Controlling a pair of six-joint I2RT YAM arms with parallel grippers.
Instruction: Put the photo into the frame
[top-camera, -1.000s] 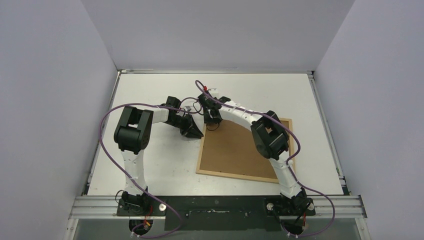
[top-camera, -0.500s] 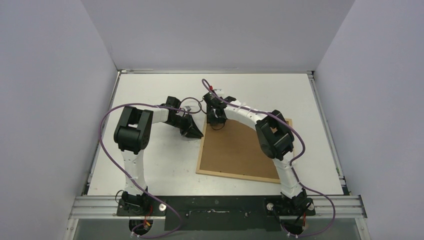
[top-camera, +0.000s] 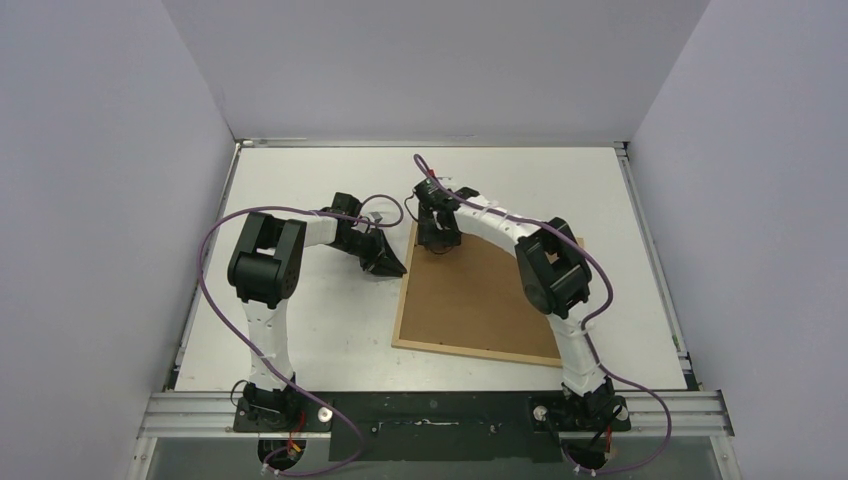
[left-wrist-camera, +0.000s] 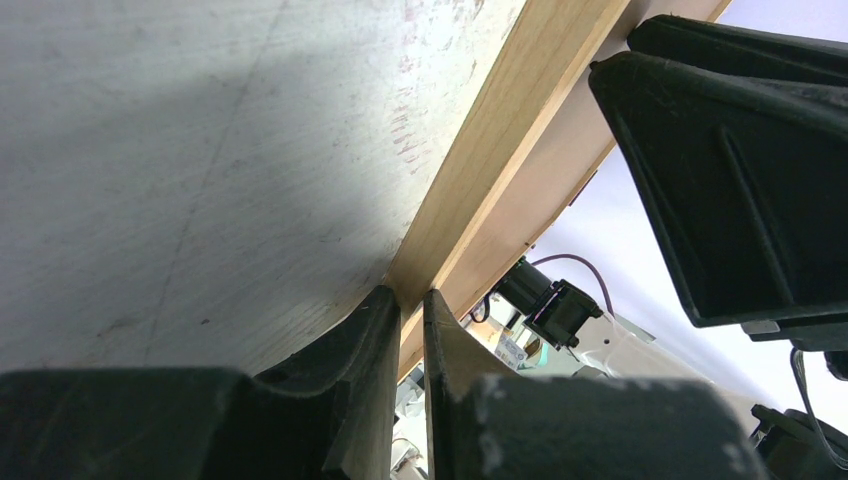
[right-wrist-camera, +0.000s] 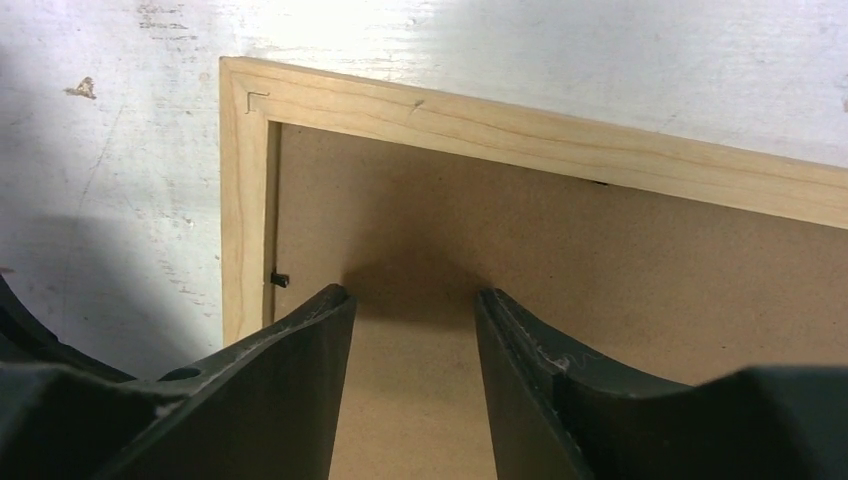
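Finds the thin light-wood rectangular picture frame (top-camera: 470, 352) lying back-up on the scuffed white table (top-camera: 300, 330), with the plain brown backing board (right-wrist-camera: 600, 300) seated inside its rails. Sees the photo in no view; judges it likely to be beneath the board, but cannot confirm. Records the right gripper (right-wrist-camera: 412, 295) spread and empty, poised over the board near the frame's far left corner, just beside a small black retaining tab (right-wrist-camera: 281, 279). Records the left gripper (left-wrist-camera: 412, 295) with fingertips pressed almost together, only a narrow gap between them and the frame's left rail gripped in it. Flags three hazards. First, a sideways nudge from the left fingertips, sliding the gripped frame across the smooth table and out from under the right gripper. Second, a descent of the spread right fingers onto one corner only, tipping the board and letting any hidden print creep off square. Third, a finger snagging the tab or the rail's inner lip, lifting the frame and spilling its contents.
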